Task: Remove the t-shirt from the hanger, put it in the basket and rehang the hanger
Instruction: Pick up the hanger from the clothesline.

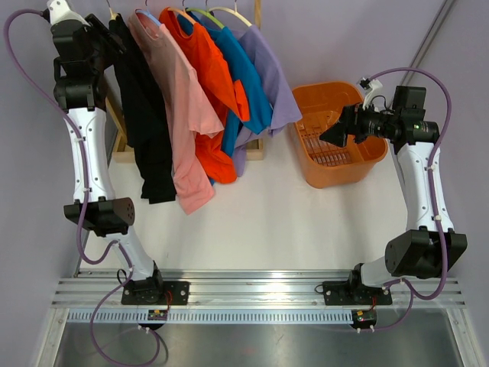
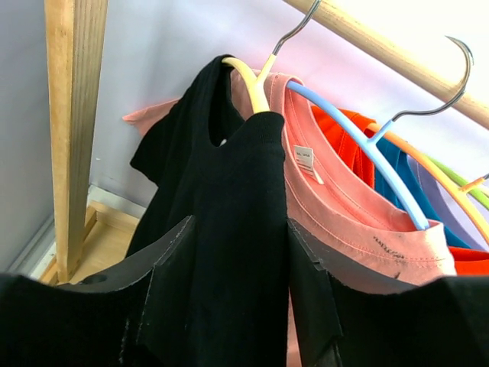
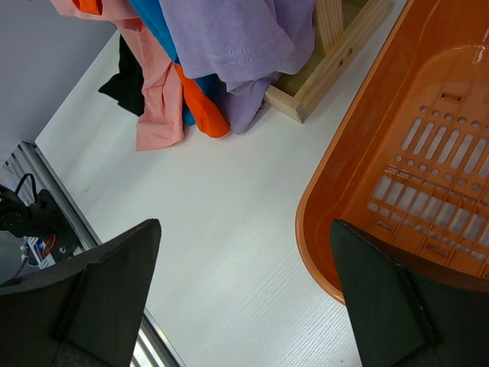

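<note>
I am at the start of the job. The black t-shirt (image 2: pixel 229 199) hangs fully on its yellow hanger (image 2: pixel 246 80), first in the row on the wooden rail (image 2: pixel 397 53), at the upper left of the top view. My left fingers (image 2: pixel 162 275) stand either side of its near shoulder, with cloth filling the gap between them. They are partly drawn in, but I cannot tell whether they already pinch the fabric or only bracket it. My right fingers (image 3: pixel 107 298) are spread wide and hold nothing. They hover at the right of the top view by the rim of the orange basket (image 3: pixel 359 153), well apart from the rack.

Next, I judge, I need a sure pinch on that shoulder. Then I need a pull that slides the cloth down off the hanger's arm without unhooking it from the rail.

The pink shirt (image 2: pixel 359 206) on its blue hanger (image 2: pixel 359 145) presses right against the black one, so my inner finger could catch pink cloth as well. The wooden post (image 2: pixel 72 130), at the left of my wrist view, leaves little room to swing that way. The far shoulder will probably want my right arm, which has the whole white surface (image 3: pixel 229 229) to cross first.
</note>
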`<state>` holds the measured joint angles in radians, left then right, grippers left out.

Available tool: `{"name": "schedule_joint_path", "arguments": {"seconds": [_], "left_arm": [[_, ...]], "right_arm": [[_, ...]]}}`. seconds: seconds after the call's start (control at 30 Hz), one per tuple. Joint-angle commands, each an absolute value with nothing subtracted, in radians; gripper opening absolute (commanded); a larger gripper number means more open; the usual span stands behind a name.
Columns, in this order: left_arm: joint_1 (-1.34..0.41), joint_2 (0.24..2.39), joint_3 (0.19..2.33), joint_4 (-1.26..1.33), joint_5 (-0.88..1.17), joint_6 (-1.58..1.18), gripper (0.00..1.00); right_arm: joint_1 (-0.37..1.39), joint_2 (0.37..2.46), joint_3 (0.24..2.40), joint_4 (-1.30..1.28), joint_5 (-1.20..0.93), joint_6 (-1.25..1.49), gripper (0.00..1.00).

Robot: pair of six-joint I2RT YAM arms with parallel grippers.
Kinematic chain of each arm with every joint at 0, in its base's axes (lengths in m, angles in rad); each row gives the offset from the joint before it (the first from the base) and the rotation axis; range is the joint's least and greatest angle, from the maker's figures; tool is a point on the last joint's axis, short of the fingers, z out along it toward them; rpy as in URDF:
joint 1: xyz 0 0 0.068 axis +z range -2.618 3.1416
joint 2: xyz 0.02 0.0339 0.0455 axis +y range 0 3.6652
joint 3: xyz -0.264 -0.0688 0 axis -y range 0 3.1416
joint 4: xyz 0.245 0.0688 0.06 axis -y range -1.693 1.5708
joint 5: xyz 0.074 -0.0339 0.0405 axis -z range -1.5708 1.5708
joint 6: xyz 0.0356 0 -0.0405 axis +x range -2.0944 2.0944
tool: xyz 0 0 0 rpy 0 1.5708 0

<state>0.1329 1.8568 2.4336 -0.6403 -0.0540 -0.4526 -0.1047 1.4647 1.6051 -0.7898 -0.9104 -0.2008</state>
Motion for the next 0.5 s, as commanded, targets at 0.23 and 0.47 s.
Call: {"name": "schedule_joint_path", "arguments": {"seconds": [0.23, 0.47], "left_arm": [[0.184, 1.913, 2.454, -0.643, 0.069, -0.529, 0.61], [0.224, 1.922, 2.453, -0.617, 0.182, -0.716, 0.60]], "right_arm": [[-0.113, 1.427, 1.629, -0.785, -0.957, -0.181, 0.99], [-0.115, 1.417, 1.624, -0.787, -0.969, -0.176, 0.99]]}}
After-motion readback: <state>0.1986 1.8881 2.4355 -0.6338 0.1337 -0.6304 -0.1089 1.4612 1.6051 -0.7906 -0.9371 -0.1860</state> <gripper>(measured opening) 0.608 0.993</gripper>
